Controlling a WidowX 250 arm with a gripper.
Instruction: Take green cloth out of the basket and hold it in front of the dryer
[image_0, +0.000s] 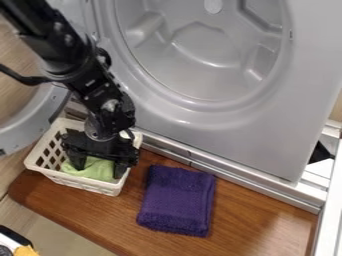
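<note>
Claw (99, 166) stands wide at the green cloth (97, 171) in the basket (81, 184). Pinching deep, then lifting straight up, should keep it from snagging.

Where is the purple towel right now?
In the camera view, the purple towel lies on the wooden board, right of the basket and below the dryer.

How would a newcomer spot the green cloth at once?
Find the grey dryer with the round opening; the white openwork basket is at its lower left. The light green cloth lies bunched inside, under the black pincer. Its neighbour, the purple cloth, lies folded flat on the wood outside.
</note>
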